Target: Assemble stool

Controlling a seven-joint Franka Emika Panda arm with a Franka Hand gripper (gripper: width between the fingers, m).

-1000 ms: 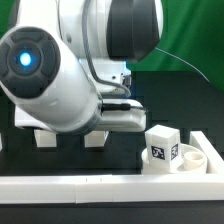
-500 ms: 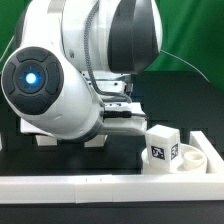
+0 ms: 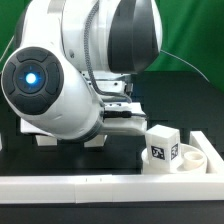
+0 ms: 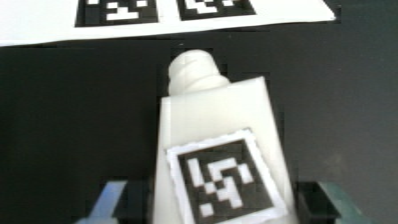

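In the wrist view a white block leg (image 4: 214, 130) lies on the black table. Its tag faces the camera and its rounded peg end points toward the marker board (image 4: 178, 15). My gripper (image 4: 222, 200) is closed on this leg, with one finger (image 4: 116, 200) on each side. In the exterior view the arm hides the gripper and this leg. The ring-shaped seat (image 3: 197, 157) sits at the exterior view's right, with another tagged leg (image 3: 162, 145) standing upright at its edge.
The long white border wall (image 3: 100, 186) runs along the front of the table. Two white pieces (image 3: 45, 140) show under the arm (image 3: 50, 90), mostly hidden. The arm's bulk fills the exterior view's left and middle.
Between one second and half a second ago the arm's body swung down and slightly toward the exterior view's right. Since then nothing has visibly moved.
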